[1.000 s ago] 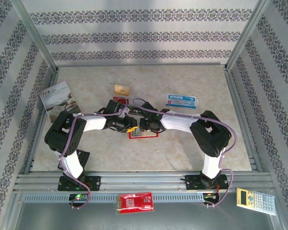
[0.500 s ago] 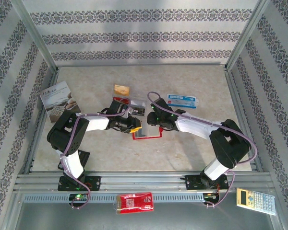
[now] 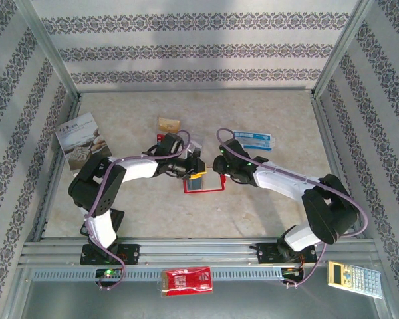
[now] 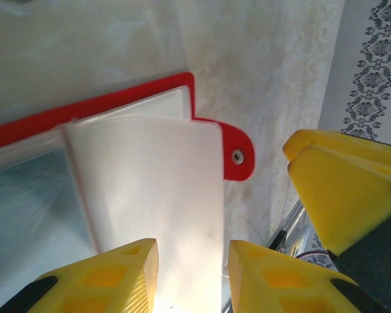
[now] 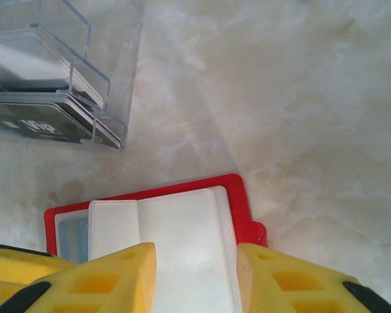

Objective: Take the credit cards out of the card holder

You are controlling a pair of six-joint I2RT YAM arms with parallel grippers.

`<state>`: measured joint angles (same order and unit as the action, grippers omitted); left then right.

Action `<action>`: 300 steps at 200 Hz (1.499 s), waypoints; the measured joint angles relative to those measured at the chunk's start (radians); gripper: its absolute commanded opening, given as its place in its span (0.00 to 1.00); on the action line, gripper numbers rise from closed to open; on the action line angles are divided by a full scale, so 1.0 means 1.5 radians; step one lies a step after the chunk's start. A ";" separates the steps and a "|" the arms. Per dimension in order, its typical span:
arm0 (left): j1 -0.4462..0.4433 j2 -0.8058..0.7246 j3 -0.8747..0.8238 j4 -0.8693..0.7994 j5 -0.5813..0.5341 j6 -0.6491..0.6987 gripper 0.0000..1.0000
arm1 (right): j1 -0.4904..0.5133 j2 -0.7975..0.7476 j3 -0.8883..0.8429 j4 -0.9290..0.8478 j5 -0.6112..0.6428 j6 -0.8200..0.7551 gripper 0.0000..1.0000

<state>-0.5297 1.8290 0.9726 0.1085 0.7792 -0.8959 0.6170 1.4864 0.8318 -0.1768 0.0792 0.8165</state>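
Card holder [image 3: 209,185]: lies open mid-table, pale pockets up, between both arms.
Left gripper [image 4: 192,251]: jaws part open, pocket leaf showing between them, gripping nothing.
Right gripper [image 5: 195,254]: likewise apart, empty.
Hazard for you: pinch the leaf alone and the unpinned holder may lift or slide. The two grippers sit close enough to clash.

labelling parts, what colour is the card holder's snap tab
Red snap tab with a silver stud, best in the left wrist view.

Overhead; wrist cameras near card holder [image 5: 238,195]
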 measured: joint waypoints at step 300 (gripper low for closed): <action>-0.055 0.008 0.192 -0.469 -0.372 0.172 0.45 | -0.055 0.042 -0.024 0.150 -0.194 0.033 0.41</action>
<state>-0.6117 1.8416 1.2610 -0.5949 0.2218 -0.6380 0.5339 1.5497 0.7956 0.0479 -0.2119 0.8661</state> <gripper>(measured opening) 0.460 0.412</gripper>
